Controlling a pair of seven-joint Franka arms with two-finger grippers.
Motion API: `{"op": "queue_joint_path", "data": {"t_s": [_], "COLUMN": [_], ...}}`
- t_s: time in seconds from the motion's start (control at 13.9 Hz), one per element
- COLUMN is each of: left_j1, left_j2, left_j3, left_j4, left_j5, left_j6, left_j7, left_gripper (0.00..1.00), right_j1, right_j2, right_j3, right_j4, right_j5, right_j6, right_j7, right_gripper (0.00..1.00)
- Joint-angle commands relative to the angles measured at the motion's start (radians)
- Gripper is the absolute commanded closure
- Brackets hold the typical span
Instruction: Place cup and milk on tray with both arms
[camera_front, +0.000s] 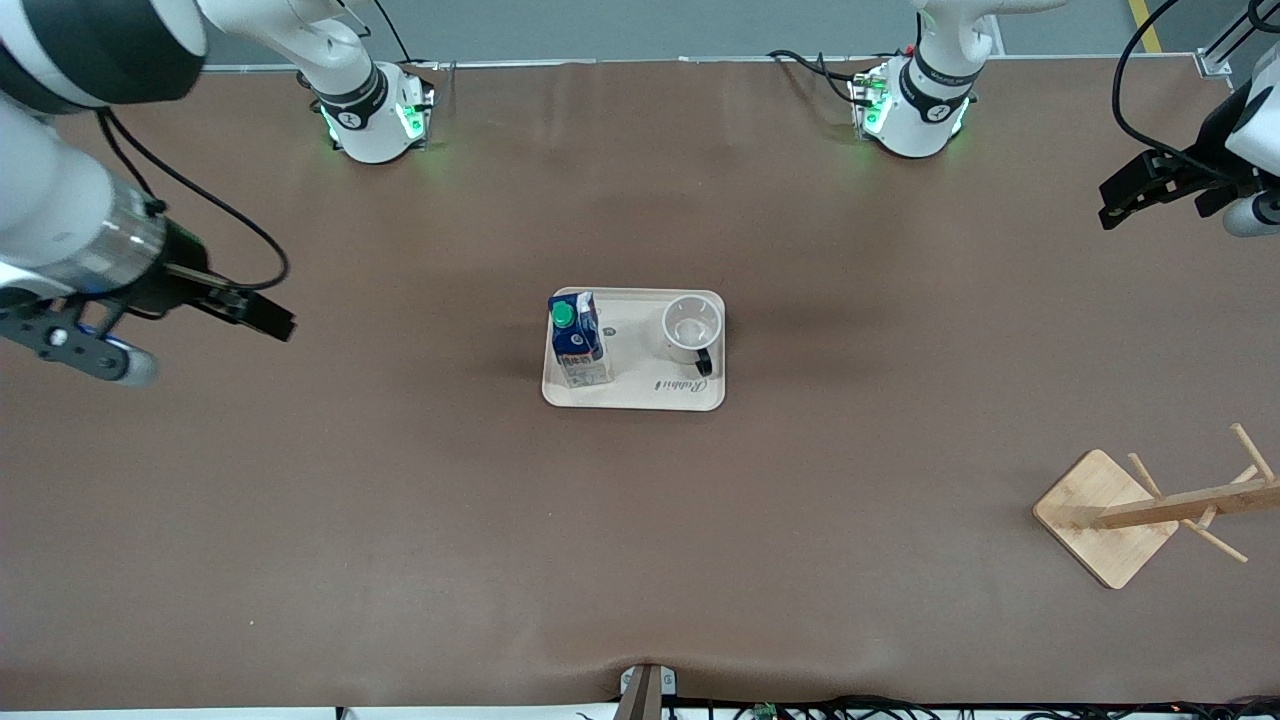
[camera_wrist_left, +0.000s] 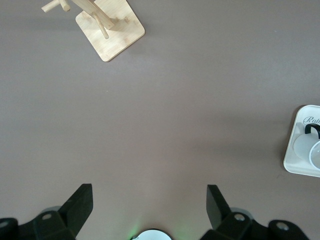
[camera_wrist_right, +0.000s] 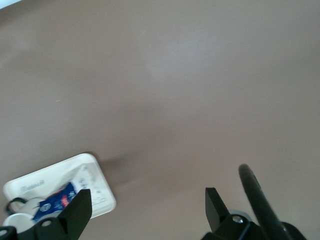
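front view: the tray (camera_front: 634, 398) sits mid-table with the milk (camera_front: 579, 340) upright on its end toward the right arm and the cup (camera_front: 691, 329) beside it, toward the left arm. the left gripper (camera_wrist_left: 149, 205) and the right gripper (camera_wrist_right: 147, 207) hang over bare table at each end, jaws wide apart, holding nothing. a wooden rack (camera_front: 1105, 515) stands near the left arm's end.

Around the tray (camera_front: 634, 400) we see bare tabletop (camera_front: 400, 520) on every side — open passage. On the tray, the milk (camera_front: 578, 340) and cup (camera_front: 691, 329) stand apart with a gap between. The only other obstacle is the wooden rack (camera_front: 1150, 510), well apart from the tray toward the left arm's end.
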Motion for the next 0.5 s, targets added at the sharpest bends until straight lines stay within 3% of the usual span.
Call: {"op": "queue_joint_path", "data": {"t_s": [0.0,0.22,0.43], "left_j1": [0.003,0.004,0.004], "left_j2": [-0.02,-0.029,-0.03], "left_j3": [-0.003,-0.003,-0.003], "left_j4": [0.001,0.0,0.001], "left_j5": [-0.01,-0.01,-0.01], "left_j6": [-0.017,-0.031,-0.034], "left_j7": [0.016,0.016,0.016], "left_gripper": [0.0,0.0,0.0], "right_j1": [-0.105,-0.179,-0.228], "right_j2": [-0.139,-0.23,-0.34], "right_j3": [0.023,0.023,0.021], "right_j4": [-0.191,-0.3,-0.487], "right_j5": [-0.033,-0.033,-0.032], "right_j6": [0.059,0.074,0.198], "right_j7": [-0.167,-0.269,-0.42], "right_gripper": [0.0,0.0,0.0]}}
